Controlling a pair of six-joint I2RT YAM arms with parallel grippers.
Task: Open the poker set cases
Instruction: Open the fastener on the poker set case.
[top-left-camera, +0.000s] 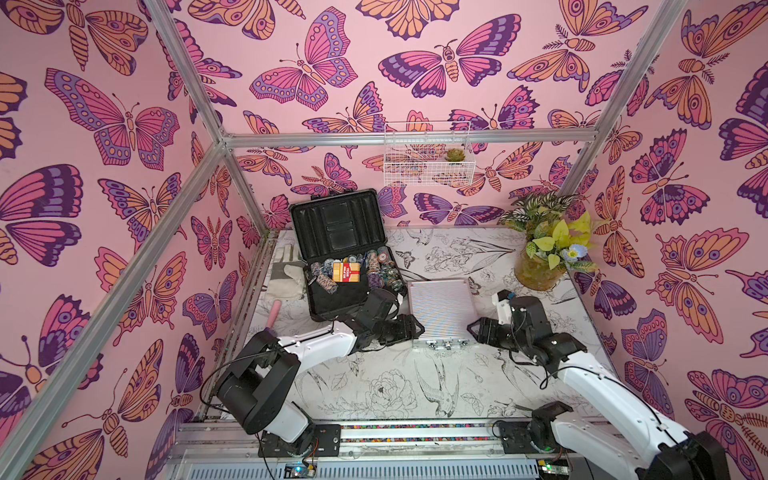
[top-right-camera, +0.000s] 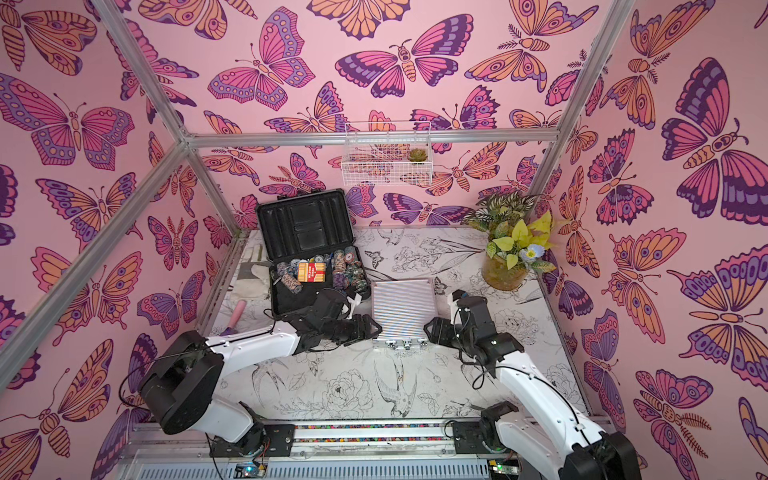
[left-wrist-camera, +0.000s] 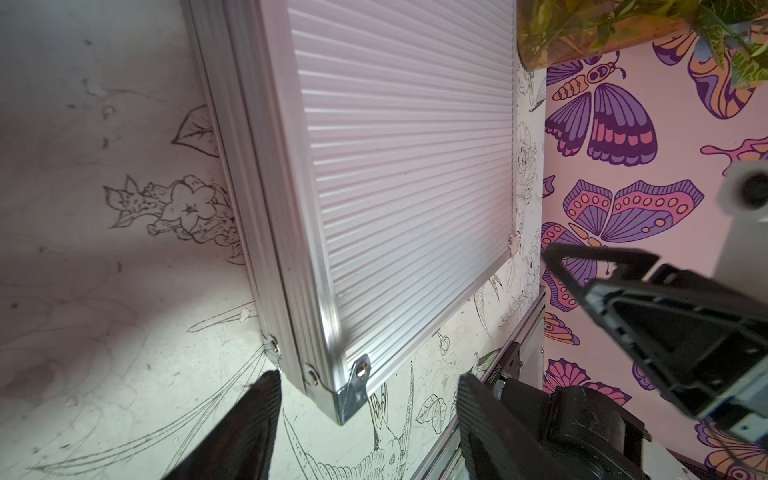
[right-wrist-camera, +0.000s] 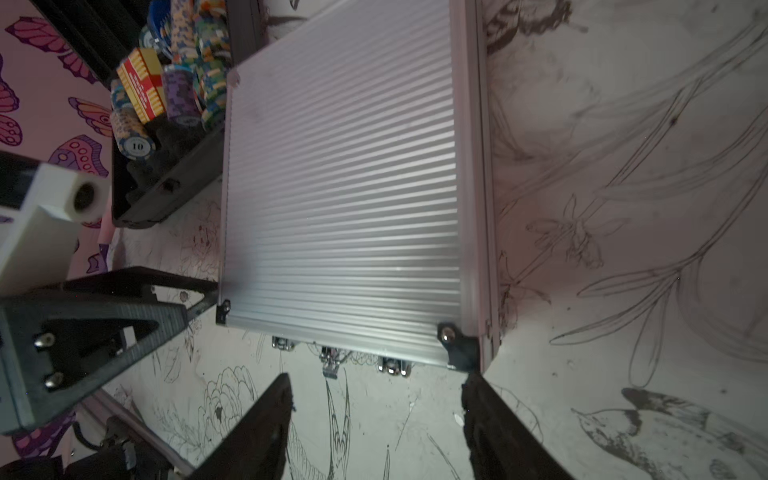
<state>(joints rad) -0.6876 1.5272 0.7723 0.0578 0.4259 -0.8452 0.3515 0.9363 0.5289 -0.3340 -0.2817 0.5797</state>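
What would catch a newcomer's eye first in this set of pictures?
The pink butterfly wallpaper covers every wall of the cell. At the back left of the table, the dark grey case stands open, full of poker chips and a red box. Beside it the silver ribbed case lies shut, the left gripper and right gripper open at its near corners.

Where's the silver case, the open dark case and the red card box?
Silver ribbed aluminium case (top-left-camera: 441, 307): in a top view, lid centre.
Open dark grey case (top-left-camera: 338, 224): in a top view, raised lid's inside.
Red-and-yellow card box (top-left-camera: 346, 272): in a top view, its top face.
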